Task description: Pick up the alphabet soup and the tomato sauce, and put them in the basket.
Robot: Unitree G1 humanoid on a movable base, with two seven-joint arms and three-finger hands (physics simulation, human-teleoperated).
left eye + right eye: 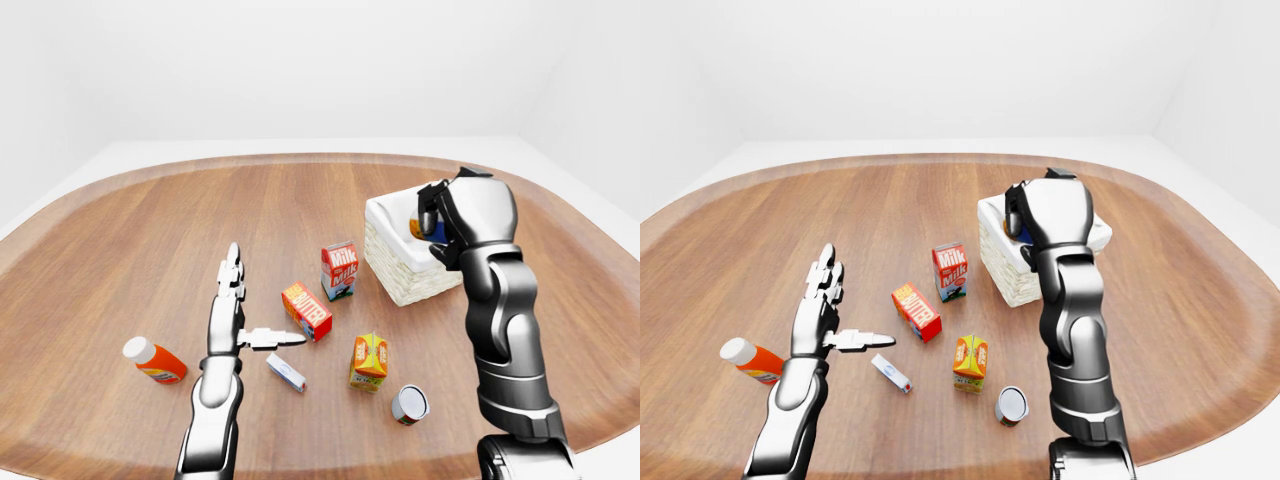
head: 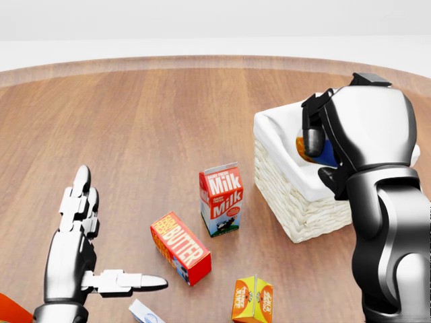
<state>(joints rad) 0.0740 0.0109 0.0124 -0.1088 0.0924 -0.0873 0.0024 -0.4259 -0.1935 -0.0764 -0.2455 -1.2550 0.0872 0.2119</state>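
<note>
Nearest, a can (image 1: 409, 404) lies on its side at the near right of the table (image 1: 120, 230); from its label I can't tell if it's the tomato sauce. Left hand (image 2: 79, 250) is wide open, palm flat, holding nothing, w/ a small white box (image 1: 286, 372) just beside it and a bottle (image 1: 154, 361) further left. Juice carton (image 1: 369, 361), butter box (image 2: 180, 247) and milk carton (image 2: 221, 199) sit mid-table; none blocks the basket.

Farther right, right hand (image 2: 322, 144) is closed on an orange-blue can (image 2: 312, 151), prob. the alphabet soup, over the basket (image 2: 289, 202).

Risk: released too near the rim, the can could tip out or nudge the basket.
</note>
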